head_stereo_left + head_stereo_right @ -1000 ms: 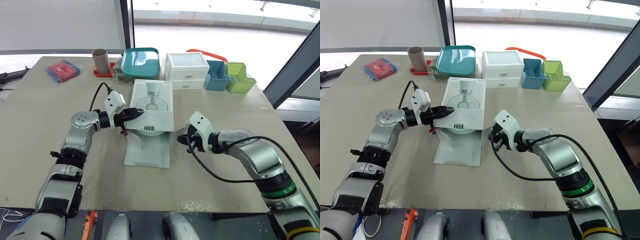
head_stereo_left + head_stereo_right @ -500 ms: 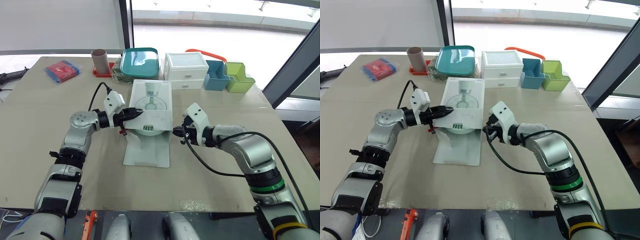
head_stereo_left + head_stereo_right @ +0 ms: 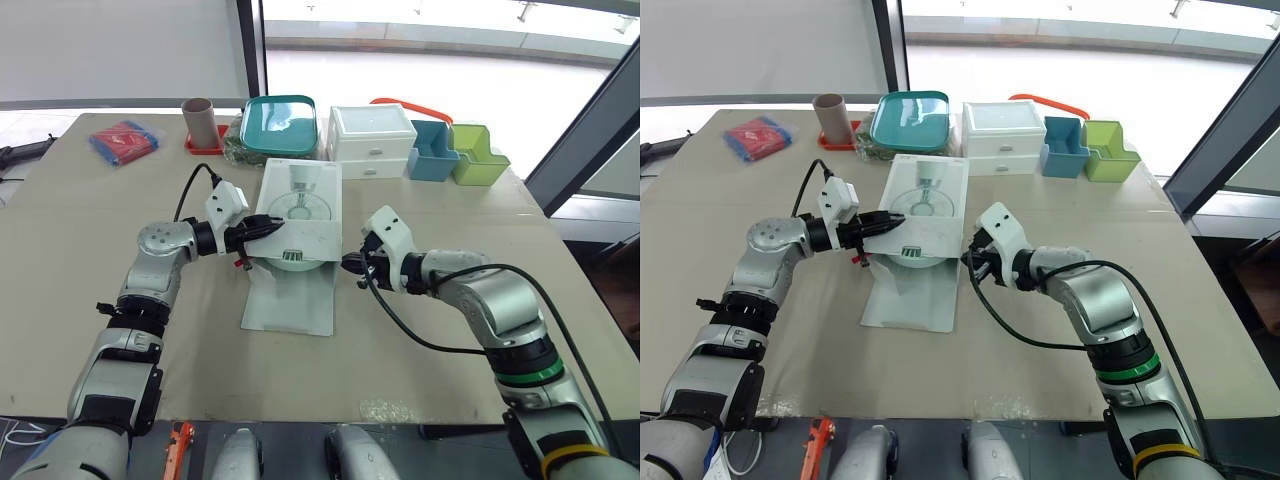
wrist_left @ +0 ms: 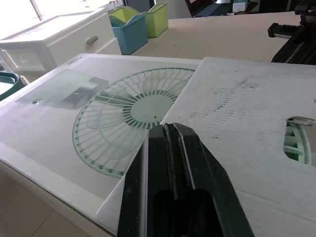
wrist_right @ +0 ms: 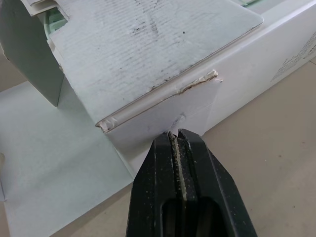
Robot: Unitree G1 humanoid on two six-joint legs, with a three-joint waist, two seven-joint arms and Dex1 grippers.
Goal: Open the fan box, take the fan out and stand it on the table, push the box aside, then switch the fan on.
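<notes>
The white fan box [image 3: 305, 205], printed with a green fan, lies flat at the table's middle. Its front flap [image 3: 290, 300] is folded down onto the table, and a second cardboard flap [image 4: 237, 108] is turned back over the top. The green fan [image 3: 293, 262] shows in the opening. My left gripper [image 3: 276, 226] is shut, its tip resting on the box top at the left side, at the turned-back flap's edge. My right gripper [image 3: 347, 263] is shut, its tip touching the box's right side wall [image 5: 173, 111] near the front corner.
Along the table's far side stand a red packet [image 3: 124, 140], a brown cup [image 3: 199, 120], a teal container [image 3: 281, 123], a white drawer unit [image 3: 373, 140], a blue bin [image 3: 434, 152] and a green bin [image 3: 478, 157]. An orange tool [image 3: 180, 440] lies at the near edge.
My right gripper has moved left, up to the box's right side. The box and its lowered flap have shifted slightly to the left. The left gripper stays on the box top.
</notes>
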